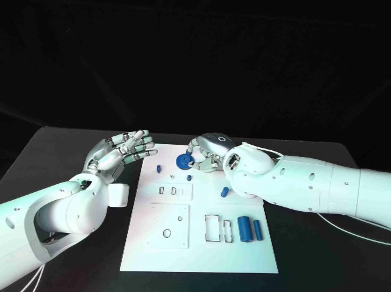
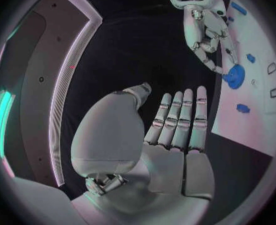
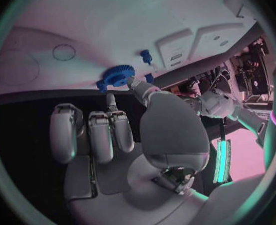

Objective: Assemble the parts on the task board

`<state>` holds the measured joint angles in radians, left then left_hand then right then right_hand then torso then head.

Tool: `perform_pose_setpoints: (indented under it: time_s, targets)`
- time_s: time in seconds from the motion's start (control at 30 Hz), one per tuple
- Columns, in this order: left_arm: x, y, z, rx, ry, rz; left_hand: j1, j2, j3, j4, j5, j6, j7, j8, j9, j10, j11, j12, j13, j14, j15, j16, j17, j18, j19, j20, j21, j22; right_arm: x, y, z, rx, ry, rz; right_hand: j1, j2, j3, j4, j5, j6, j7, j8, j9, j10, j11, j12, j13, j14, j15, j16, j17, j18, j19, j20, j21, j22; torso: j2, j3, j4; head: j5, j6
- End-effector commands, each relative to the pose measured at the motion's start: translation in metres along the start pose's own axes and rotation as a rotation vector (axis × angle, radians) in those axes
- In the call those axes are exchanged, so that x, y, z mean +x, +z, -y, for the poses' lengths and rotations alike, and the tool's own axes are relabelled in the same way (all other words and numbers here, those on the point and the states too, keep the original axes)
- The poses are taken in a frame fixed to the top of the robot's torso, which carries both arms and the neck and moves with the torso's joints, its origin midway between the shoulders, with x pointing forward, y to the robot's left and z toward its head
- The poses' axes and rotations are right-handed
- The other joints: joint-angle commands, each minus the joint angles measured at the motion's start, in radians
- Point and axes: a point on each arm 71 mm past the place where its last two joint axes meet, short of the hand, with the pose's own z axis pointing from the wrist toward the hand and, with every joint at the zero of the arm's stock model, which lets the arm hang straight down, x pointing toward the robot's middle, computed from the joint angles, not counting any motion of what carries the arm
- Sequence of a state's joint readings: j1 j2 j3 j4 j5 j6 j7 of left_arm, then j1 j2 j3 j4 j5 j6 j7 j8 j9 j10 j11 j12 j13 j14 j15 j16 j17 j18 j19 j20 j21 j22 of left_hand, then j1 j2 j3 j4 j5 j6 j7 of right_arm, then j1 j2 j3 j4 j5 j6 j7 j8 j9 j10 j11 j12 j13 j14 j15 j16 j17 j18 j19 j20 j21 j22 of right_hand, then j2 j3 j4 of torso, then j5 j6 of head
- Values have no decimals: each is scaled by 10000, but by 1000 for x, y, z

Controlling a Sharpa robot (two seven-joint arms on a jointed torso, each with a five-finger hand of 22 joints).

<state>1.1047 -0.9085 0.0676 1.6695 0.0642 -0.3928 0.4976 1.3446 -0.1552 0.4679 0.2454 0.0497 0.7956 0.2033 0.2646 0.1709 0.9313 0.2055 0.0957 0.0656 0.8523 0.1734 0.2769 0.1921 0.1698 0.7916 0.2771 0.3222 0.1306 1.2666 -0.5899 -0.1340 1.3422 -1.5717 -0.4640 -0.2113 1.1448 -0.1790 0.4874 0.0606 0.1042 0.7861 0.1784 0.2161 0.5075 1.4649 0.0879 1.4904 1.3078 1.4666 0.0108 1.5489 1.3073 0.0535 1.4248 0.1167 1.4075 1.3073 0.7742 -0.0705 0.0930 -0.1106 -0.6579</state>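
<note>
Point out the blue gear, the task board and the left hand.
blue gear (image 1: 185, 161), head view, on its toothed disc, which the right hand (image 1: 209, 152) grips.
task board (image 1: 200, 255), head view, on its bare near part.
left hand (image 1: 118, 149), head view, on the palm, fingers spread.

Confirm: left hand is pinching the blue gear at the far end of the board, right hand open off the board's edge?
Sides swapped. The right hand pinches the blue gear at the far end of the task board; the left hand is open, fingers spread, off the board's edge. The head view shows it.
</note>
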Motion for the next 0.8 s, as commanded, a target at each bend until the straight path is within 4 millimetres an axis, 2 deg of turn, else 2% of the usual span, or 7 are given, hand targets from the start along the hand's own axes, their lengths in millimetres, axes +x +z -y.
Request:
perform_pose_setpoints:
  time_s: [0.03, 0.2, 0.33, 0.43, 0.53, 0.7, 0.8]
  targets:
    - [2, 0, 1, 63, -84, -128, 39, 46, 56, -8, 11, -27, 605, -33, -13, -14, 76, -48, -4, -42, 12, -54, 16, 110, -24, 28, -13, -15, -4, -7, 7, 167, 447, 224, -90, 12, -12, 73, 37, -12, 0, -41, 22, 307, 52, -16, 1691, 792, 86, -34, 1473, 12, 31, 75, -13, 511, -10, -3, 15, -17, 28]
    - [0, 0, 1, 61, -73, -109, 32, 39, 69, -21, 11, -40, 616, -58, -21, -24, 85, -75, -5, -48, 18, -68, 21, 110, -32, 31, -13, -22, -21, -24, 30, 105, 2224, 460, 245, 142, 136, -40, 218, 229, -26, -71, 68, 305, 24, -21, 1690, 769, 63, -61, 1366, 47, -52, 63, -128, 392, -38, -1, -50, 14, 43]
    - [-1, 0, 1, 50, -73, -106, 32, 40, 70, -21, 11, -40, 615, -58, -21, -23, 85, -75, -5, -48, 18, -68, 22, 110, -32, 31, -13, -23, -39, -41, 53, -394, 3628, 920, 1063, 93, 500, -702, 527, 369, -5, -131, 90, 198, 25, -112, 1602, 740, 52, -98, 1260, 93, -196, 41, -306, 212, -71, 35, -164, -5, 66]
    - [-2, 0, 1, 41, -77, -100, 32, 40, 70, -21, 11, -40, 615, -58, -21, -23, 85, -75, -5, -48, 18, -68, 22, 110, -32, 31, -13, -23, -47, -53, 70, -445, 4044, 1015, 1114, 31, 516, -799, 549, 373, 5, -169, 85, 172, 35, -137, 1576, 746, 62, -93, 1286, 80, -163, 48, -271, 264, -101, 86, -240, 9, 87]
    - [-2, 0, 0, 26, -97, -116, 33, 44, 77, -25, 12, -34, 608, -59, -20, -19, 83, -78, -4, -45, 18, -69, 24, 110, -33, 31, -12, -24, -52, -66, 87, -430, 3954, 1014, 1136, 17, 550, -867, 695, 395, 18, -212, 81, 125, 47, -181, 1531, 749, 73, -90, 1303, 81, -168, 57, -281, 261, -112, 133, -296, -90, 118]
    - [-2, 1, -2, -4, -130, -143, 33, 44, 77, -25, 12, -34, 608, -59, -20, -19, 83, -78, -4, -45, 18, -69, 24, 110, -33, 31, -12, -24, -55, -84, 112, -175, 3596, 790, 1129, -24, 540, -898, 741, 397, 22, -239, 76, 95, 50, -210, 1500, 742, 78, -98, 1275, 87, -183, 61, -299, 244, -132, 213, -359, -186, 146]
    - [-1, 1, -4, -26, -156, -166, 33, 44, 77, -25, 12, -34, 608, -59, -20, -19, 83, -78, -4, -45, 18, -69, 24, 110, -33, 31, -12, -24, -52, -93, 126, 57, 3417, 611, 1126, -51, 534, -922, 775, 372, 28, -277, 66, 82, 56, -222, 1488, 744, 81, -96, 1286, 83, -174, 65, -289, 261, -144, 249, -360, -245, 152]
